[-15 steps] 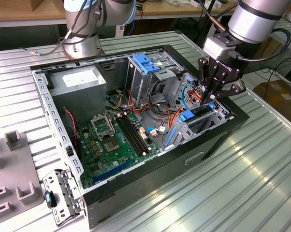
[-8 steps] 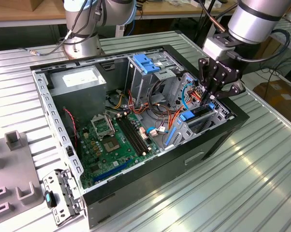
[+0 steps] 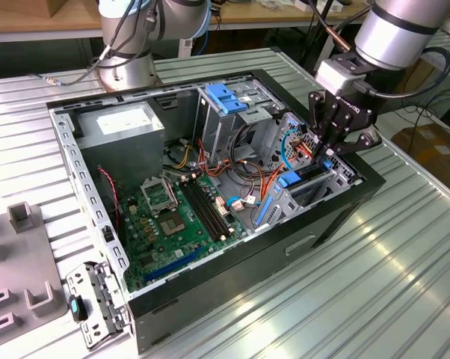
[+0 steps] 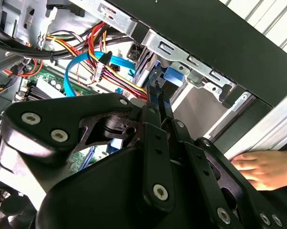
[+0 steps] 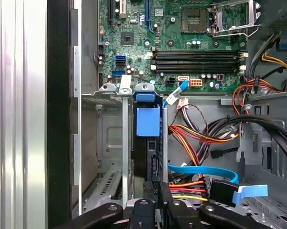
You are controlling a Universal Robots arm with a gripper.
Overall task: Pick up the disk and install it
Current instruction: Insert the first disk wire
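Observation:
The disk stands on edge in the narrow metal drive bay at the front end of the open computer case, its blue bracket facing the motherboard. In the exterior view the bracket's blue end shows at the bay, on the exterior view's right. My gripper reaches down into that bay, and its black fingers are drawn close together on the disk's other end. The second wrist view has the fingertips right at the blue bracket. The disk's face and label are hidden by the bay walls.
Red, orange and blue cables run right beside the bay. The motherboard and a grey power supply box fill the case. A person's hand rests on the ribbed table next to the case wall. A blue-topped cage stands further back.

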